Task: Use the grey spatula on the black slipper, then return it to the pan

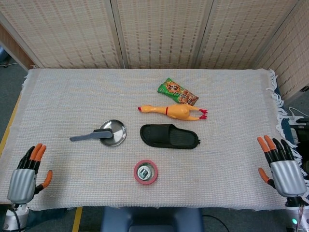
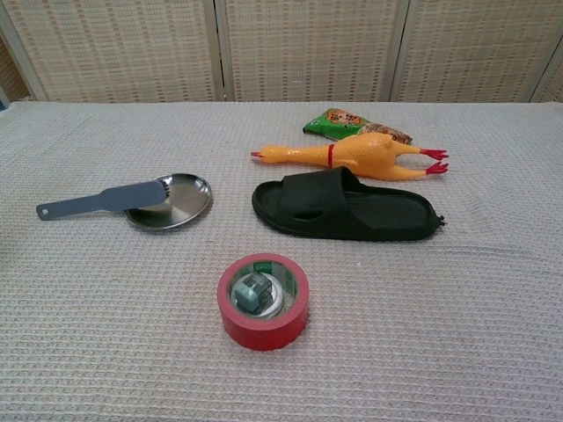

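The grey spatula (image 1: 90, 136) (image 2: 101, 199) lies with its blade in the round metal pan (image 1: 116, 136) (image 2: 180, 201) and its handle sticking out to the left over the cloth. The black slipper (image 1: 169, 136) (image 2: 343, 207) lies flat just right of the pan. My left hand (image 1: 26, 172) is raised at the table's front left corner, fingers apart and holding nothing. My right hand (image 1: 283, 166) is at the front right corner, likewise spread and empty. Neither hand shows in the chest view.
A yellow rubber chicken (image 1: 173, 110) (image 2: 356, 153) lies behind the slipper, with a green snack packet (image 1: 177, 92) (image 2: 350, 123) further back. A red tape roll (image 1: 145, 171) (image 2: 263, 300) with a small object inside sits in front. A woven cloth covers the table.
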